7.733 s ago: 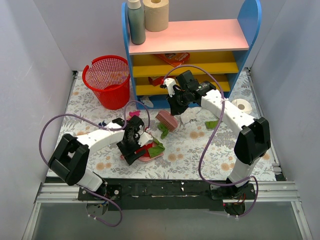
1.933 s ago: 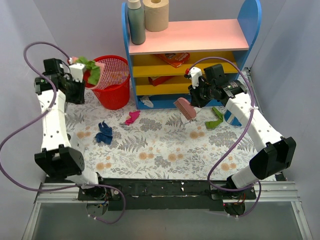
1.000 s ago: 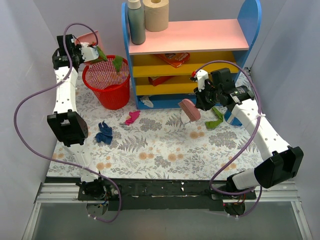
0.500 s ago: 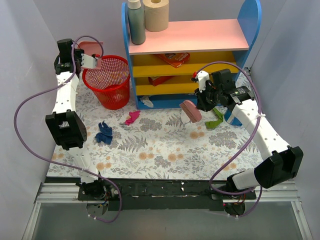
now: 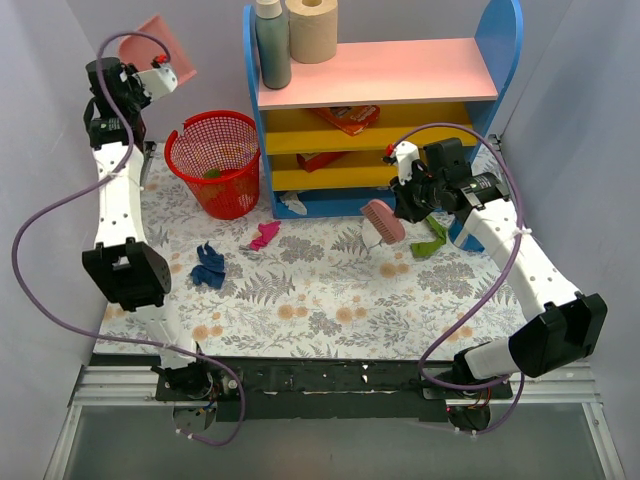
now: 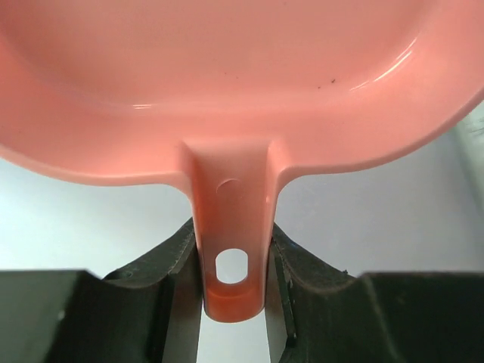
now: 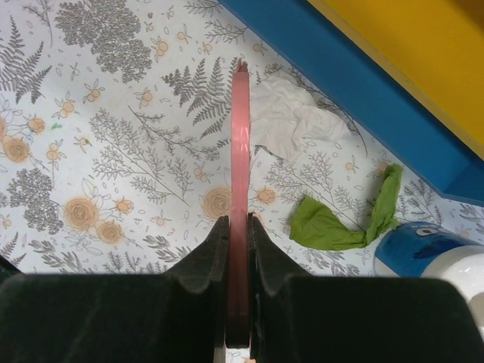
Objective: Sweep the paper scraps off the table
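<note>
Left gripper (image 6: 233, 257): we see it clenched on pink dustpan (image 6: 227, 76), raised near red basket (image 5: 228, 195).
Right gripper (image 7: 236, 227): grasping brush (image 7: 240, 136); green scrap (image 7: 325, 227), shelf (image 7: 340, 64) near.

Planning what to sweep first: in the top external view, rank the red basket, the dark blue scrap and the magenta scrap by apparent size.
1. red basket, by far the largest.
2. dark blue scrap.
3. magenta scrap, somewhat smaller than the blue one.

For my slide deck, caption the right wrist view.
Right tool grips pink brush edge-on; white scrap and green scrap lie on the table.

Lab test cell: plain partition walls (image 5: 40, 130)
</note>
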